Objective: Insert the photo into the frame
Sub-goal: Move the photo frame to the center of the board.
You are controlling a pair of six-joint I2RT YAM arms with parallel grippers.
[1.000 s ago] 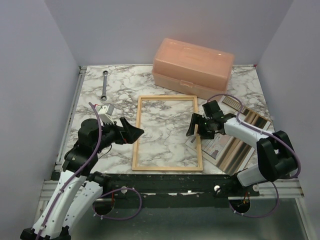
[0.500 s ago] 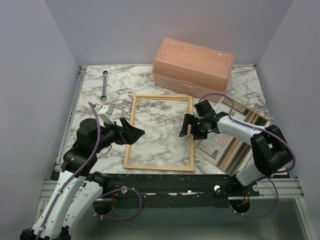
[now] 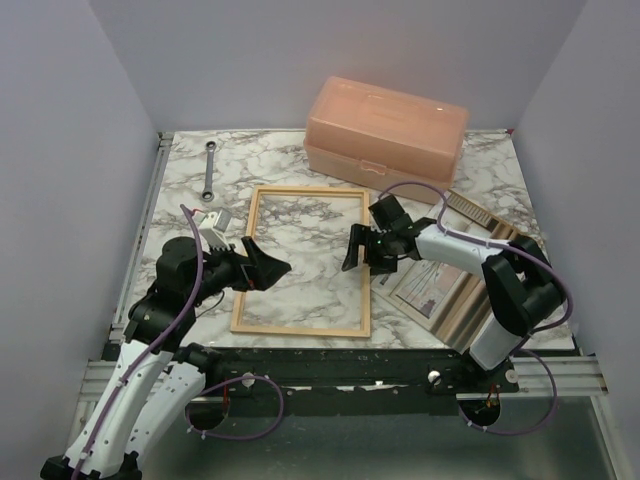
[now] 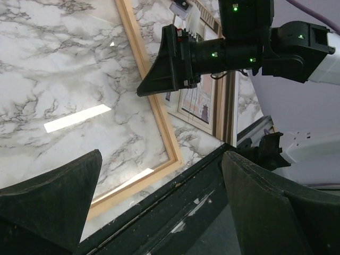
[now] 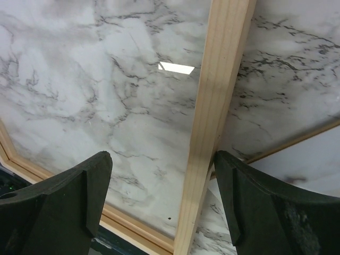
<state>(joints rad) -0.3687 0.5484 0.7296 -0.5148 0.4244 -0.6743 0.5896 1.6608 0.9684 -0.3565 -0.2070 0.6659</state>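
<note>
Open at right tool (image 3: 360, 238), with jaws astride the right-hand rail of the thin light-wood rectangular frame (image 3: 305, 188) lying flat on the marble-patterned desk (image 3: 175, 185). Open too at left tool (image 3: 272, 267), over the opposite rail. Just outboard of right tool, outside the frame: pale rectangular paper photo (image 3: 428, 290), face up.

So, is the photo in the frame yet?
No, only the marbled table shows through the frame.
</note>
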